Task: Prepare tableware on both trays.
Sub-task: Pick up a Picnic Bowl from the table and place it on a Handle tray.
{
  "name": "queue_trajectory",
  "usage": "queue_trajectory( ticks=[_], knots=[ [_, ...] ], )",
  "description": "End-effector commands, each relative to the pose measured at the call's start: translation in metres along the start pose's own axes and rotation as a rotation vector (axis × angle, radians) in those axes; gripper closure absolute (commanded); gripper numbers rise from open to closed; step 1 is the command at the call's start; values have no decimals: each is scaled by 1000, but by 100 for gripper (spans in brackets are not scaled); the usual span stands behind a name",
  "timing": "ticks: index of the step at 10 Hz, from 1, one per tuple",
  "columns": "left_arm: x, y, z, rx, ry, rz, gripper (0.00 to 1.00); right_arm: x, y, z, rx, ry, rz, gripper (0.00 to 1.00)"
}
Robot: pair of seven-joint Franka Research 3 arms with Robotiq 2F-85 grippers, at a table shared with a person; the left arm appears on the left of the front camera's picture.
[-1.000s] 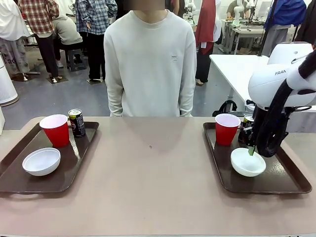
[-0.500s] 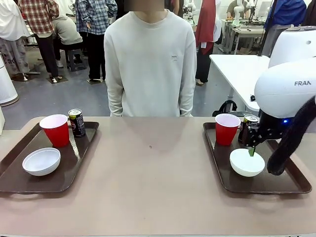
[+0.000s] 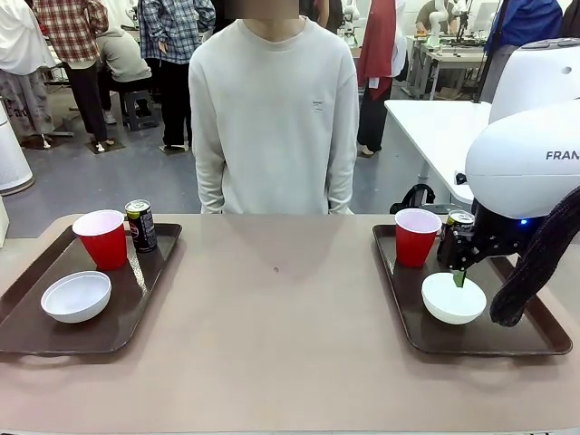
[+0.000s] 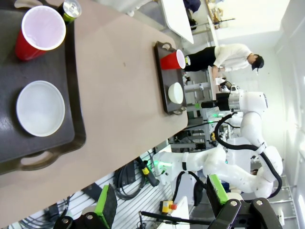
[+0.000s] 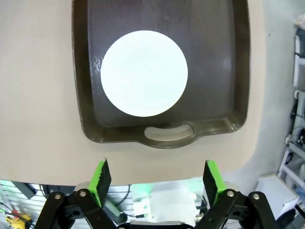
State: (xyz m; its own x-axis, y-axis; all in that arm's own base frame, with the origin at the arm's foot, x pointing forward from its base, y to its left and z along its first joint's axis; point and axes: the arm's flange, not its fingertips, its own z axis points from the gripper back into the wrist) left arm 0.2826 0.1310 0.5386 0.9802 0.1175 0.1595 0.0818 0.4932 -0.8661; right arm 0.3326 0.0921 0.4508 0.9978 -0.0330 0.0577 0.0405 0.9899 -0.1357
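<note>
A beige worktop point(image 3: 272, 344) with rounded corners fills the near part of the front view. Past its far edge lies a grey floor point(image 3: 136, 181), evenly lit. A person in a pale sweatshirt point(image 3: 275, 109) stands at the middle of that far edge. Farther off, to the left, other people stand about a dark stool point(image 3: 136, 104) — one in a plaid shirt point(image 3: 71, 32). To the right stands a white table point(image 3: 435, 127), with more benches point(image 3: 453, 59) behind it.
</note>
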Motion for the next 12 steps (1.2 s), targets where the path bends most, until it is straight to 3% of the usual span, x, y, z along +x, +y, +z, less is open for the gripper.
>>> queue_trajectory(
  ticks=[1, 2, 3, 4, 5, 7, 10, 12],
  knots=[
    [-2, 1, -1, -18, -8, -24, 0, -2, 3, 3, -2, -8, 8, 2],
    [-2, 1, -1, -18, -8, -24, 0, -3, -10, 14, 208, 59, 217, 0],
    [-2, 1, -1, -18, -8, -24, 0, -10, -34, 26, 503, 138, 451, 0],
    [-2, 1, -1, -18, -8, -24, 0, -19, -59, 33, 708, 113, 573, 0],
    [-2, 1, -1, -18, -8, -24, 0, -28, -81, 37, 838, 69, 623, 0],
    [-2, 1, -1, -18, -8, -24, 0, -52, -124, 41, 1114, -29, 633, 0],
    [-2, 1, -1, -18, -8, -24, 0, -78, -160, 36, 1333, -50, 677, 0],
    [-2, 1, -1, -18, -8, -24, 0, -76, -186, 25, 1478, -204, 476, 0]
  ],
)
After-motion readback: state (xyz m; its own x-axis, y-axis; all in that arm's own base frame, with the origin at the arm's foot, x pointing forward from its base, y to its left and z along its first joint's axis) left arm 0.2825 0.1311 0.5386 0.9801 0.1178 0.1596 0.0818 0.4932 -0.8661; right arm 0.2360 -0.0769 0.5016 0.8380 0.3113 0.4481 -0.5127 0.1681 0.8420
